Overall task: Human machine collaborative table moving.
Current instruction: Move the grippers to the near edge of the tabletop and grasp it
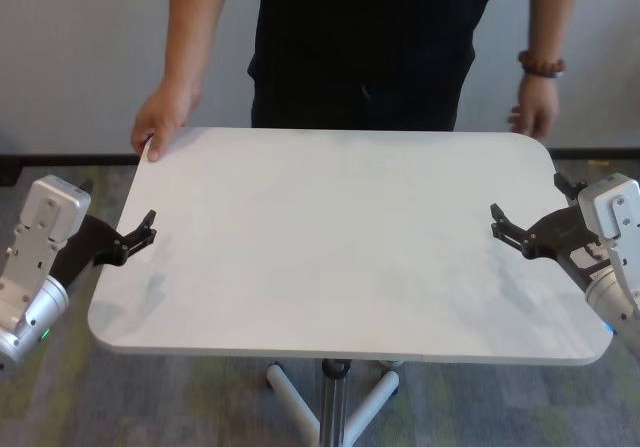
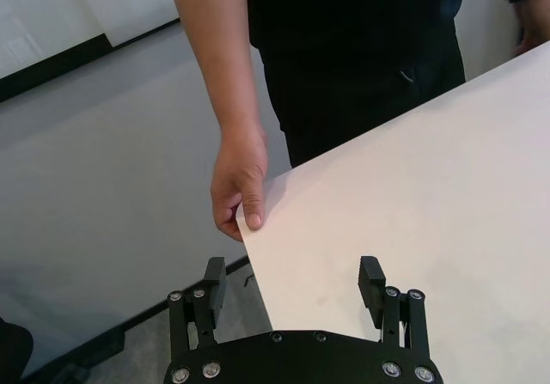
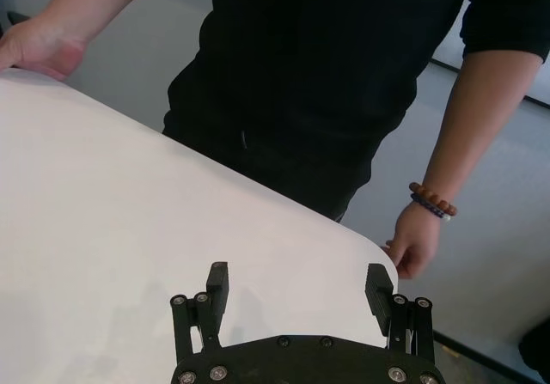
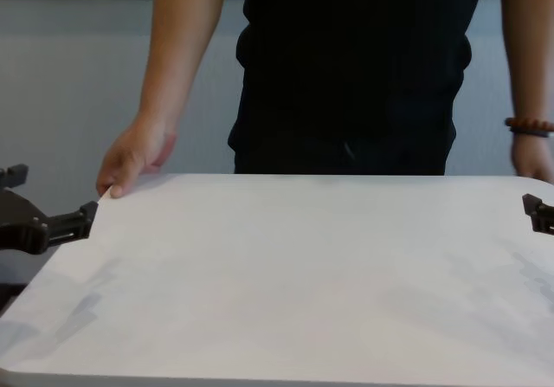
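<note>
The table (image 1: 340, 237) is a white top with rounded corners on a grey post (image 1: 328, 407). The human (image 1: 370, 47) stands at its far side in black. One hand (image 1: 158, 127) grips the far left corner (image 2: 242, 208). The other hand (image 1: 535, 112), below a beaded bracelet (image 3: 432, 202), hangs just off the far right corner. My left gripper (image 1: 138, 237) is open at the table's left edge, and the edge runs through the gap between its fingers (image 2: 292, 283). My right gripper (image 1: 505, 225) is open over the table's right side (image 3: 296, 283). Neither holds anything.
White legs (image 1: 290, 392) spread from the post's foot onto grey carpet. A pale wall with a dark baseboard (image 1: 20, 162) runs behind the person. My white forearms (image 1: 35, 267) flank the table on both sides.
</note>
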{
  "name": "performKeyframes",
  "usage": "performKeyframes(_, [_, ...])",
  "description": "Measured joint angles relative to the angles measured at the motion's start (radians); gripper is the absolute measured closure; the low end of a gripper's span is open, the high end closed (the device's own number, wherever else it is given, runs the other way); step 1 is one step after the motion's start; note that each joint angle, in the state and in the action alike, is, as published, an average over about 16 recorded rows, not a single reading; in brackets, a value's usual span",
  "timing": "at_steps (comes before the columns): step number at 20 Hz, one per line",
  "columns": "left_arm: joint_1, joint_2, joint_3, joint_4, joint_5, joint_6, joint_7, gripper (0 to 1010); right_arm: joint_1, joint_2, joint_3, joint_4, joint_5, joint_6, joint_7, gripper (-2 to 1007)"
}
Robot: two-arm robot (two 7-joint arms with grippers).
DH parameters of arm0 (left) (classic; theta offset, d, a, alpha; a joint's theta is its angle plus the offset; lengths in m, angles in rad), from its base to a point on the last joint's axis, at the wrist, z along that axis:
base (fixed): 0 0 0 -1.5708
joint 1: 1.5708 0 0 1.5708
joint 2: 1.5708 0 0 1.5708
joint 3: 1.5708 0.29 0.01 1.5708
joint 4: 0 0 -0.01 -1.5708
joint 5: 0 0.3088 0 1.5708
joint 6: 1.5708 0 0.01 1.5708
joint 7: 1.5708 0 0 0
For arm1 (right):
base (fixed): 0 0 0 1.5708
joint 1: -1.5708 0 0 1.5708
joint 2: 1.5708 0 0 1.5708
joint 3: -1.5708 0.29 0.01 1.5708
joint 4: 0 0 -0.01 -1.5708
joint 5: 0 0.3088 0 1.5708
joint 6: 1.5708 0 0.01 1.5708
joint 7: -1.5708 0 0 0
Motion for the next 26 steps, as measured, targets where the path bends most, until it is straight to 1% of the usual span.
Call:
performKeyframes(22, [0.000,0.000,0.000,0.000,0.000,0.000,0.000,9,0.000,0.000,0.000,0.000,0.000,0.000,0.000,4])
performKeyframes(26, [0.000,0.002,0.000,-0.001,0.009,-0.003,0.002,9,-0.001,0.002,-0.001,-0.006,-0.006,0.005,-0.002,4])
